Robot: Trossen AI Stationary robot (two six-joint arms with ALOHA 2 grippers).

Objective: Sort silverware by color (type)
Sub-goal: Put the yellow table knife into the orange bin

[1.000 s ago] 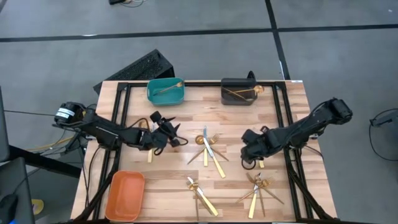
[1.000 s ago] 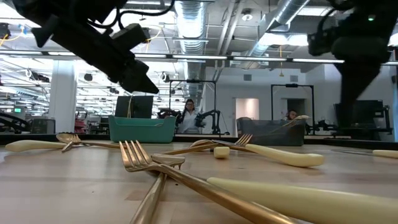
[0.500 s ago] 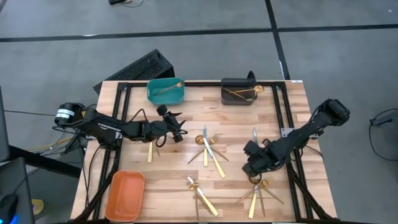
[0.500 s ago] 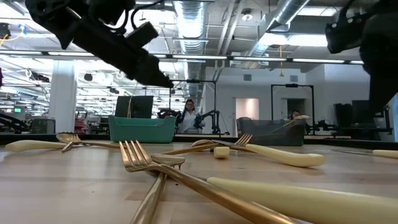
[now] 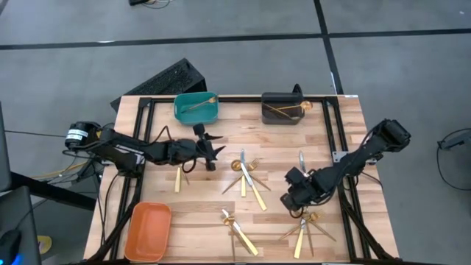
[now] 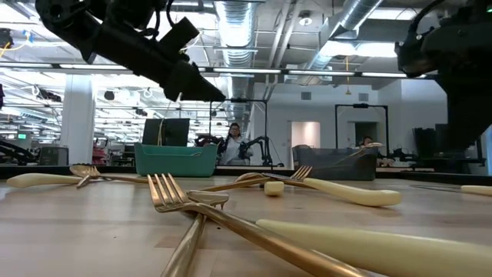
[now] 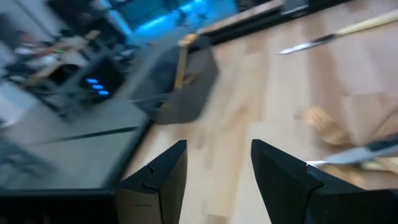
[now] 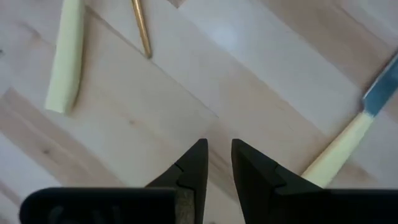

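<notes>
Our left end effector [image 5: 212, 149] hangs open and empty near the teal bin [image 5: 196, 107]. Our right end effector [image 5: 291, 197], fingers narrowly parted and holding nothing, hovers above the desk [image 5: 280, 140] beside a pile of silverware [image 5: 305, 225].

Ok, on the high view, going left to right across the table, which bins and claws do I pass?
Orange plastic bin → teal plastic bin → left claw → dark grey bin → right claw.
</notes>
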